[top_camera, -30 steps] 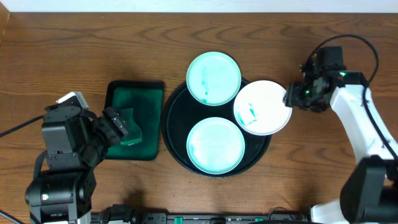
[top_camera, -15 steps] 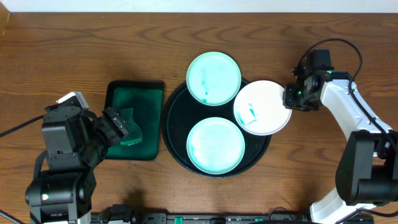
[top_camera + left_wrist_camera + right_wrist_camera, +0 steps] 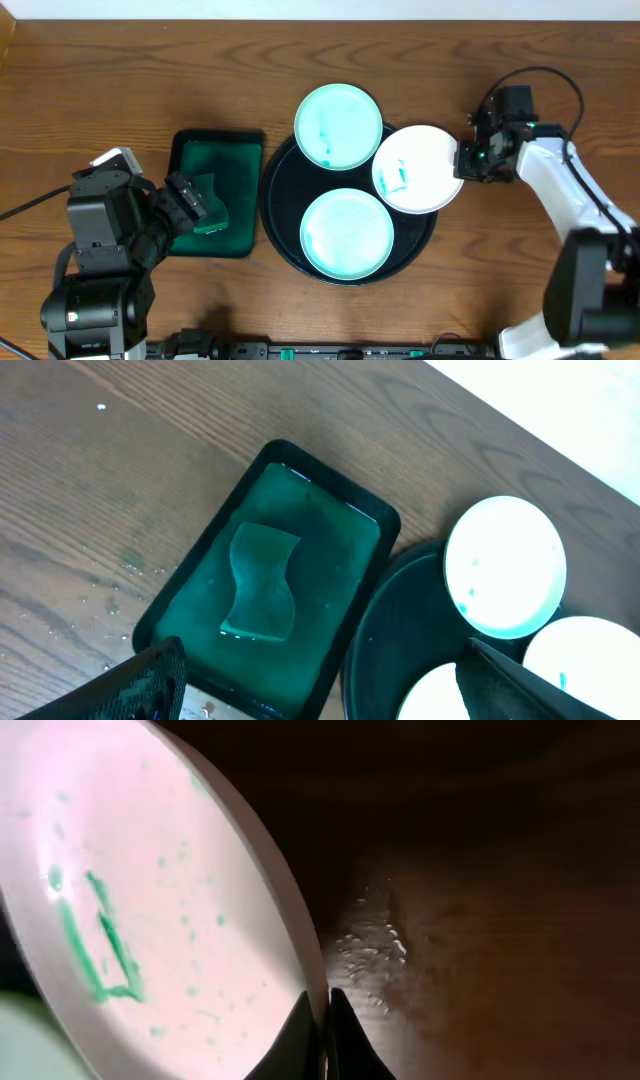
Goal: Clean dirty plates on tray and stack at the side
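Three smeared round white plates sit on one round black tray (two overhang). Right gripper pinches one rim; left gripper gapes wide; open wooden tabletop lies all around.

- A rectangular dark-green tray with a black raised rim sat at an angle in the left wrist view, its floor wet and green.
- A green sponge with wavy sides lay flat near the middle of that tray.
- Small water droplets were scattered just beside the tray's left edge.
- A pale wall strip ran along the far edge.
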